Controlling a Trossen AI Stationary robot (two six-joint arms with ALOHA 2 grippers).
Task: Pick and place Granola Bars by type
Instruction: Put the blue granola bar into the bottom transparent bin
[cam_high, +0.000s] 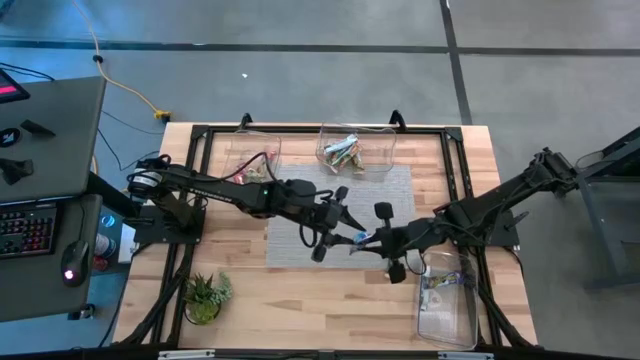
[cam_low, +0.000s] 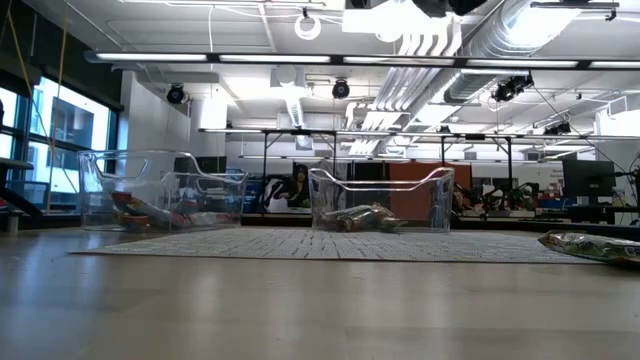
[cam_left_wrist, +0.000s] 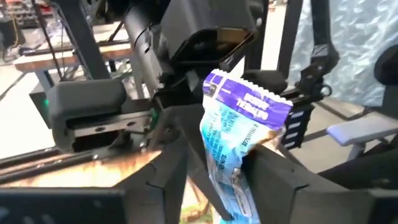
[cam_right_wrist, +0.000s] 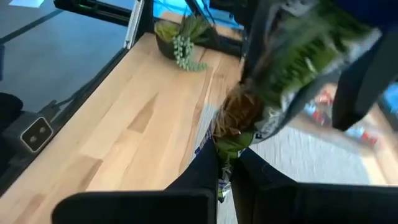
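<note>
One granola bar (cam_high: 362, 238) hangs in the air above the grey mat (cam_high: 300, 215), between my two grippers. The left wrist view shows its blue-and-white side (cam_left_wrist: 239, 134). The right wrist view shows a green, blurred side (cam_right_wrist: 292, 68). My right gripper (cam_right_wrist: 225, 171), reaching in from the table's right, is shut on it. My left gripper (cam_left_wrist: 221, 143), reaching in from the left, is open, with one finger (cam_left_wrist: 163, 177) on each side of the bar. Whether either finger brushes the wrapper cannot be told. My right gripper pinches the bar's narrow end (cam_right_wrist: 227, 152) between its two fingers. The fingers come from the table's right, slanting slightly downward. The bar is lifted clear of the mat and sticks out beyond the fingers toward my left gripper.
Two clear bins stand at the far edge: a left one (cam_high: 252, 155) with red bars and a middle one (cam_high: 357, 150) with tan-green bars. A third bin (cam_high: 447, 300) stands near right. A potted plant (cam_high: 205, 295) sits near left. A wrapped bar (cam_low: 595, 245) lies at the right in the low view.
</note>
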